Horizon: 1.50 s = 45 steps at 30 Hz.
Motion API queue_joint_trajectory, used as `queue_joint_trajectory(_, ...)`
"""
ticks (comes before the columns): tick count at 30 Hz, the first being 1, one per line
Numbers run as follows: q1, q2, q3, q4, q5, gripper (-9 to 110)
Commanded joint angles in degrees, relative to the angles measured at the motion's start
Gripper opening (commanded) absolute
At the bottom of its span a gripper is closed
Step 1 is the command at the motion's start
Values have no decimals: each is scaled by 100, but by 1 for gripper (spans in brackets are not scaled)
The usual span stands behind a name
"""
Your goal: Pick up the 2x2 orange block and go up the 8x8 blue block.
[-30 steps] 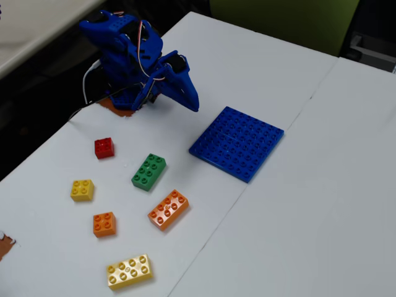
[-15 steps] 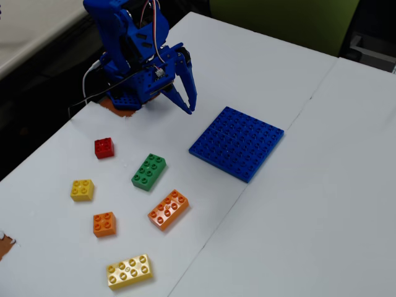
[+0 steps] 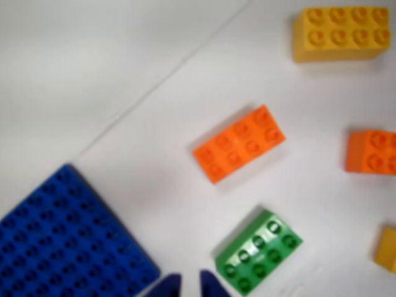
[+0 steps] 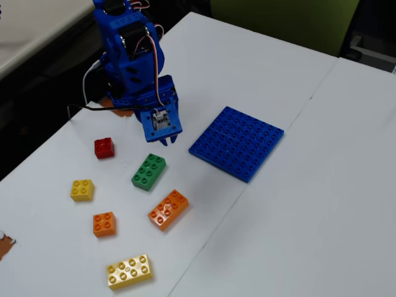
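The 2x2 orange block (image 3: 372, 151) lay in the wrist view far to the right of the gripper (image 3: 190, 286), cut off by the frame edge. Only the two blue fingertips showed, a narrow gap between them, holding nothing. The 8x8 blue block (image 3: 65, 238) sat just left of them, cropped and blurred.

In the fixed view the 2x2 orange block (image 4: 104, 224) rested on the white desk (image 4: 322, 204), well apart from the gripper (image 4: 166, 140); the 8x8 blue block (image 4: 237, 142) lay near its right, bare.
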Motion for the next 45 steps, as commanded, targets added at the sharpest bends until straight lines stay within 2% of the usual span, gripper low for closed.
queue_joint_trajectory(1, 422, -308, -650, 396, -668, 4)
queue_joint_trajectory(19, 2065, -2417, -2839, 694, -1863, 10)
queue_joint_trajectory(31, 2303, -3120, -3234, -141, -1863, 10)
queue_joint_trajectory(38, 2531, -3612, -3955, 0, -1986, 12)
queue_joint_trajectory(45, 2681, -3814, -3981, -35, -2215, 12)
